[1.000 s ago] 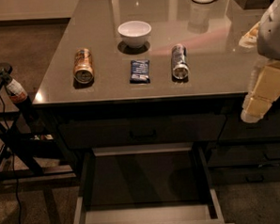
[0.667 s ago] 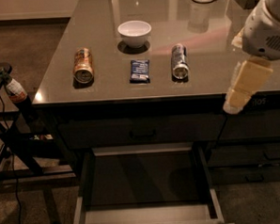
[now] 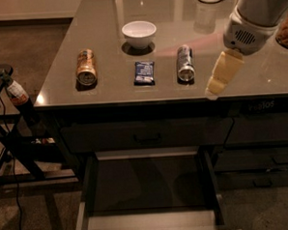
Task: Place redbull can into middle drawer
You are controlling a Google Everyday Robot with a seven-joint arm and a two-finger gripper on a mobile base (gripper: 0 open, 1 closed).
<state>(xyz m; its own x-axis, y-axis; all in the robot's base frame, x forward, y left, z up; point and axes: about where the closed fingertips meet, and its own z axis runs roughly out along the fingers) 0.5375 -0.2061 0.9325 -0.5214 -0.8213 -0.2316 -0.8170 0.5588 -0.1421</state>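
The redbull can [image 3: 185, 63] is slim and silver-grey with dark markings. It lies on its side on the worktop [image 3: 105, 22], its shiny round end facing the camera. There are two cans in all: the other, a fatter orange-brown can [image 3: 86, 67], also lies on its side at 9 o'clock from a single dark blue packet [image 3: 144, 72]. The redbull can lies at 3 o'clock from that packet, just beside it but apart. One white bowl [image 3: 139, 34] stands at 12 o'clock from the packet. The gripper [image 3: 215, 86], cream-coloured under a white arm housing, hangs at 4 o'clock from the redbull can, near it but clear of it, over the front edge of the worktop. Whether it is spread or closed does not show, and nothing is seen in its grasp. One drawer is pulled out: the middle drawer [image 3: 89, 187], at 6 o'clock below the worktop, with a dark interior and a lighter rim. Above it sits a closed drawer front [image 3: 146, 135] with a bar handle.
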